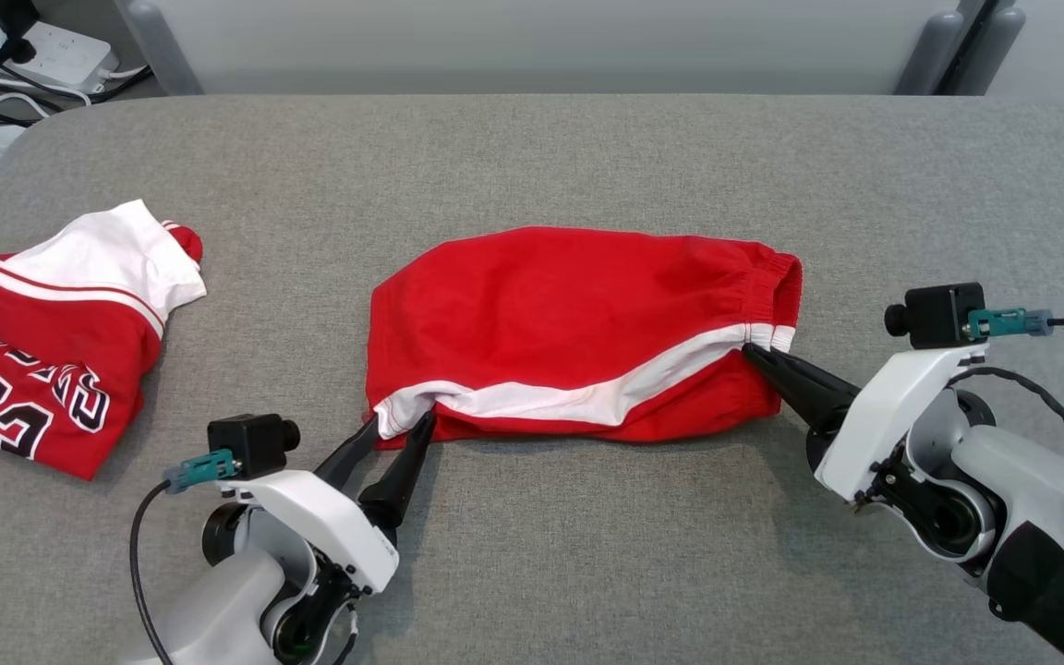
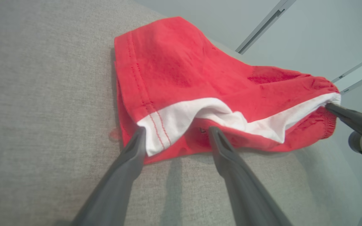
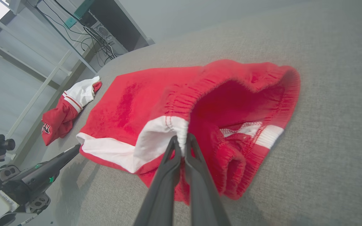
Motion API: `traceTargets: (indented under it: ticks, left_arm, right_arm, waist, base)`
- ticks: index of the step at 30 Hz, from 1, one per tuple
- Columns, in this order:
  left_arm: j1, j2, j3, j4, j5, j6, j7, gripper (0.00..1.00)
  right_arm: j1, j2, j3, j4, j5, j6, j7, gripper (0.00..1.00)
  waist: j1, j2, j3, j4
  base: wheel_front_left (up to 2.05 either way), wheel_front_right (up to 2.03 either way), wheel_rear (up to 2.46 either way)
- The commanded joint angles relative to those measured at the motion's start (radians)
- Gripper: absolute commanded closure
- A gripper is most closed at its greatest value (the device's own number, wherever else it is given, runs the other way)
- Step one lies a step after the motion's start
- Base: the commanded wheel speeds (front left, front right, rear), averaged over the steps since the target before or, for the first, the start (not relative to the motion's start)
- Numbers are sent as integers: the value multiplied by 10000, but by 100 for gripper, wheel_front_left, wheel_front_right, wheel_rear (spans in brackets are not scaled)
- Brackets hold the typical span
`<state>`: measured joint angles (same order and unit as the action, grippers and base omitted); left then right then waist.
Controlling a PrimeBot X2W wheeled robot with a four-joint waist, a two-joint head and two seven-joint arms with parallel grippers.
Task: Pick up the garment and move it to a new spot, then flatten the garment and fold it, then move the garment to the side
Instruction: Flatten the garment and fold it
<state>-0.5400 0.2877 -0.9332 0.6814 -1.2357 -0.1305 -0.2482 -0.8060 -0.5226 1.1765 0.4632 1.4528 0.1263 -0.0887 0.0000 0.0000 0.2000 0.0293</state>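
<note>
Head view: right fingers [image 1: 792, 379] pinch shorts [image 1: 578, 314], left fingers [image 1: 400, 466] straddle the hem [image 1: 395, 413].

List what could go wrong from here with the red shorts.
1. The right end effector pinches only the white waistband edge of the shorts; a pull could slip it free.
2. The left end effector is open astride the hem corner; closing may catch just the top layer, so the shorts lift unevenly.
3. The jersey lies to the left; moving that way risks overlap.
</note>
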Motion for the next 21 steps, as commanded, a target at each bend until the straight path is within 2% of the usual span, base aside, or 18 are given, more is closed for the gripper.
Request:
traceTargets:
  ticks: [1, 13, 14, 16, 17, 18, 21]
  left_arm:
    - [-410, 388, 227, -194, -149, -2, -117, 0]
    - [-473, 628, -171, -442, -1408, -2, -58, 0]
    - [-473, 627, -97, -505, -1530, -2, -74, 7]
    - [-505, 684, -114, -572, -1541, -2, -95, 66]
    - [-497, 699, -94, -611, -1588, -2, -104, 89]
    - [-506, 744, -126, -634, -1559, -2, -110, 100]
    - [-484, 817, -156, -722, -1565, -2, -123, 100]
  right_arm:
    - [-58, -129, -14, -198, 110, 44, -164, 100]
    - [-271, -82, 142, -275, 149, 44, -256, 100]
    - [-284, -78, 156, -281, 152, 44, -262, 100]
    - [-304, -74, 179, -290, 167, 44, -274, 100]
    - [-310, -75, 191, -294, 177, 44, -280, 100]
    - [-313, -79, 202, -300, 190, 44, -283, 100]
    - [-310, -108, 234, -303, 229, 44, -300, 100]
  waist:
    - [0, 0, 11, -19]
    - [0, 0, 72, -95]
    - [0, 0, 78, -91]
    - [0, 0, 86, -83]
    - [0, 0, 87, -77]
    - [0, 0, 89, -70]
    - [0, 0, 78, -34]
  base:
    - [0, 0, 0]
    - [0, 0, 0]
    - [0, 0, 0]
    - [0, 0, 0]
    - [0, 0, 0]
    - [0, 0, 0]
    - [0, 0, 0]
